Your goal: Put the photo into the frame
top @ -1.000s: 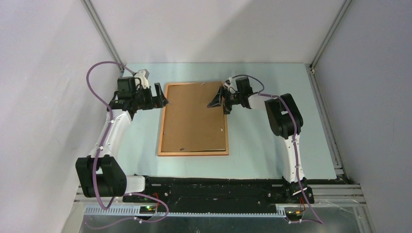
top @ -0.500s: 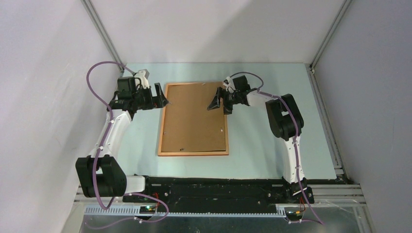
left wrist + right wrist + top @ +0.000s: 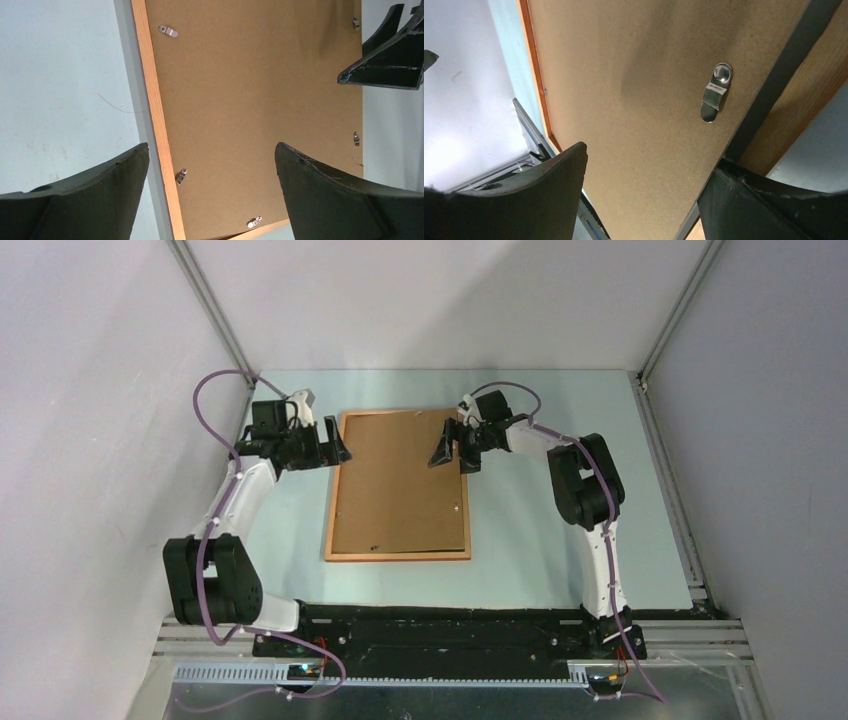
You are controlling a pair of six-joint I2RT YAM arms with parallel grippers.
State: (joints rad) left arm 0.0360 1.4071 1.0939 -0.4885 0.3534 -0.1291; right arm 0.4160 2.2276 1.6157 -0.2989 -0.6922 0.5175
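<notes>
Upper centre, the orange-brown wooden frame [image 3: 398,557] is being flanked by the wide-open left gripper [image 3: 338,445] and right gripper [image 3: 450,453]; a finger catching its rim could skew it.

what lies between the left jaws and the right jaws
The far end of the plain brown backing board, seated in the thin orange-brown wooden frame; top external view shows it.

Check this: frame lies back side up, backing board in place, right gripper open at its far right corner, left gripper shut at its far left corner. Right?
No. The left gripper is open, not shut: the left wrist view shows it spread wide over the left rail of the frame. Rest stands: backing board up, right gripper open.
</notes>
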